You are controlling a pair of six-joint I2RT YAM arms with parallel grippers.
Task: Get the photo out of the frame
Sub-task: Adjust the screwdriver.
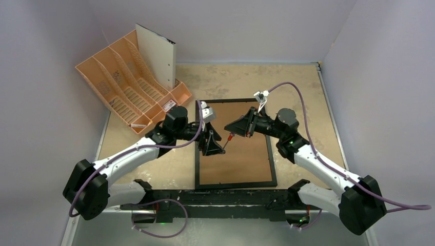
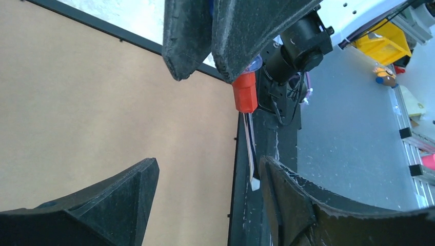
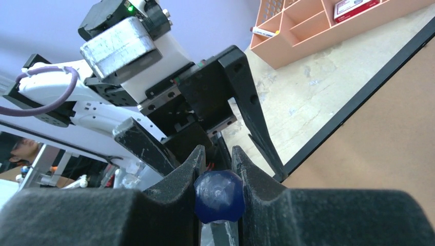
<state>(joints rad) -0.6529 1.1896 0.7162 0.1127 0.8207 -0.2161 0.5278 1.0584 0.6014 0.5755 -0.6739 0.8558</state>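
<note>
Top external: the frame (image 1: 245, 166) lies back-up, long axis near-to-far.

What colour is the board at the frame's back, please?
Frame's back: plain brown; top external view shows it best.

Nothing is showing sharply enough to be read. A red-and-white card (image 3: 354, 6) is lying in the orange organiser (image 3: 308, 38), its print too small to make out, and the marker (image 3: 264, 32) beside it is showing only blurred lettering.

Left arm (image 1: 125, 156), jaws apart; right arm (image 1: 320, 164), jaws tight on a tool (image 3: 219, 195).
</note>
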